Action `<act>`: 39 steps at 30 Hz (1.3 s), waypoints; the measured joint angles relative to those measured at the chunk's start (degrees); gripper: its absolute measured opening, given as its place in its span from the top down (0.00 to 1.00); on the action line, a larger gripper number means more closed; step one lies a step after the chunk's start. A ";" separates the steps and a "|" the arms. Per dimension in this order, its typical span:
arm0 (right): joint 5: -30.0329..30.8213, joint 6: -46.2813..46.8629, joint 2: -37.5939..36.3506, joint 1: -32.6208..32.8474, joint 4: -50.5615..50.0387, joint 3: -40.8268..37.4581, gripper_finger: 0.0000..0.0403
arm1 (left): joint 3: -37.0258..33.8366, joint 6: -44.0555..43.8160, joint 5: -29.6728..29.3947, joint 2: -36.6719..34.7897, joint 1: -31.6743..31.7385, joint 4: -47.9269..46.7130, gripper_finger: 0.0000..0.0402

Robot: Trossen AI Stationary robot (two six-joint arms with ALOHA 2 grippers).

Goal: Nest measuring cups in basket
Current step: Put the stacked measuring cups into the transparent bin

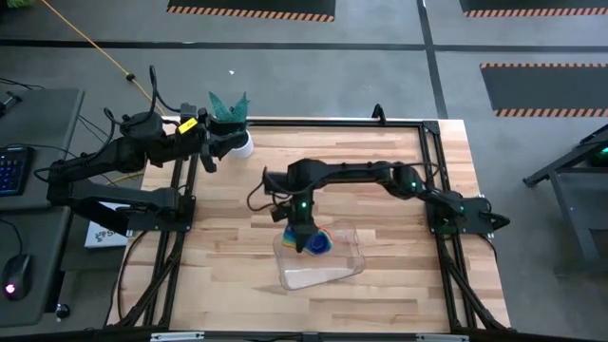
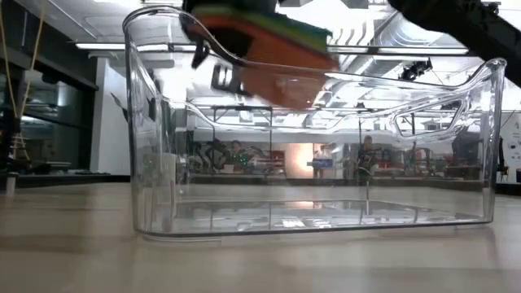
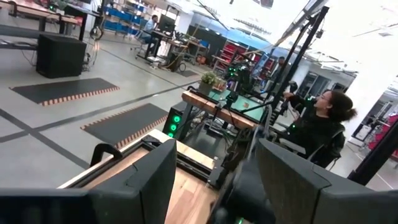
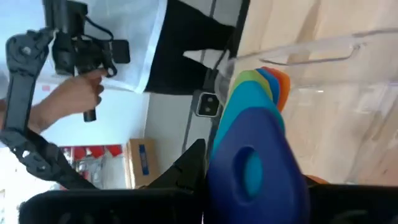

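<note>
The right claw is hanging over the clear see-through rectangular plastic basket, closed on the flat handles of a nested stack of small round plastic measuring cups in dark blue, light blue, green and orange; the stack is sitting just beyond the claw's tips, above the basket's far part, and in the low view it is showing at the level of the basket's rim, clear of the floor of the basket; the basket is resting on the pale wooden bench directly beneath the claw. The left claw is waiting well apart at the far-left corner of the bench, its dark fingers standing partly open with nothing between them; a white pot with a green plant is standing just beside it.
</note>
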 joint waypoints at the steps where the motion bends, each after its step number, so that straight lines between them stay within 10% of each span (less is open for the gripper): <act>1: 0.27 0.85 -0.90 0.00 0.40 0.02 0.85 | 0.00 0.00 0.00 0.00 0.00 0.03 0.47; 14: -2.68 -2.66 -3.30 10.83 -11.23 0.00 0.85 | 0.00 -0.04 0.81 0.00 0.00 0.00 0.47; 28: -3.03 -8.39 -6.13 7.93 -13.78 -0.27 0.85 | 0.00 -3.01 0.63 0.00 0.00 0.05 0.47; 35: -1.70 -8.89 -25.63 5.70 -10.19 -31.18 0.85 | 0.00 -2.99 -0.76 0.00 -0.02 0.68 0.47; 39: 1.88 7.44 -41.60 5.27 6.84 -49.43 0.85 | 0.00 -2.91 -1.46 0.00 -0.02 0.68 0.47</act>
